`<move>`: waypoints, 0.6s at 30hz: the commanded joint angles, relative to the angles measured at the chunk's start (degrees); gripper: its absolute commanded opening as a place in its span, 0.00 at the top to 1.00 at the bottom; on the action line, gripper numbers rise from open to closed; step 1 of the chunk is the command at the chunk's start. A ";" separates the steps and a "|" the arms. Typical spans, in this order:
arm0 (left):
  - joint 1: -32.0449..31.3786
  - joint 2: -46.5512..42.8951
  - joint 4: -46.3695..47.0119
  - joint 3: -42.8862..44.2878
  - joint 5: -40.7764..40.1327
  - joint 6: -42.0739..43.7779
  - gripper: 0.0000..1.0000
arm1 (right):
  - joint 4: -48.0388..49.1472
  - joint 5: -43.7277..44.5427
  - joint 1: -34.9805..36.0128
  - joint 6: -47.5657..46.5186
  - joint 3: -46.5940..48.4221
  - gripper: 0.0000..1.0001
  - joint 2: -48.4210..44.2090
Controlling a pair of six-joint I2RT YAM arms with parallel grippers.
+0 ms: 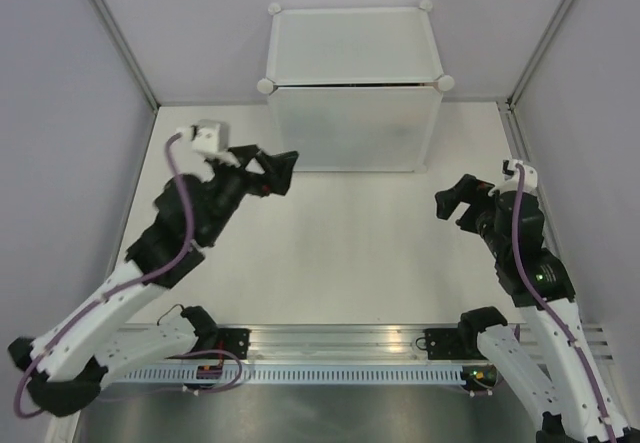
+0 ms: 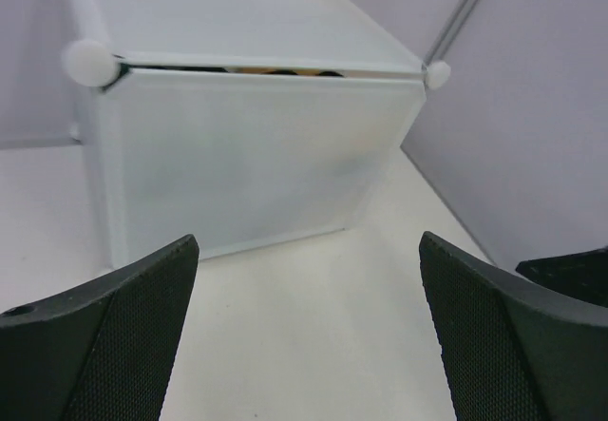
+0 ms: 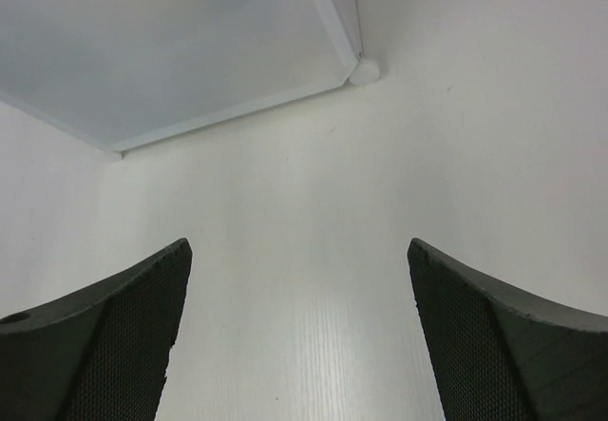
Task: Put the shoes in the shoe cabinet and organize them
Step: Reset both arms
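white frosted shoe cabinet, door closed (thin top gap)

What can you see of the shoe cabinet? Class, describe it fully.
The shoe cabinet is a white, frosted, plastic-looking cube with round corner connectors. Its flat door panel is closed, leaving a thin slit on top where dark and tan shapes show. It stands upright on the far side of the table; nothing else visibly touches it.
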 commanded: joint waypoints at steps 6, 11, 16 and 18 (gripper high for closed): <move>0.29 -26.74 -7.76 -19.43 -19.02 12.21 0.00 | 4.18 1.58 0.03 -1.81 4.63 0.02 10.37; 0.82 -30.09 -8.64 -23.74 -20.44 10.64 0.00 | 3.22 7.38 0.12 -1.73 3.23 0.02 13.36; 1.43 -29.48 -9.61 -24.10 -19.55 10.81 0.00 | 4.44 8.27 0.47 -0.67 1.21 0.02 13.11; 1.43 -29.74 -9.52 -24.10 -18.42 10.28 0.00 | 6.46 7.57 1.09 -0.50 -0.46 0.02 12.05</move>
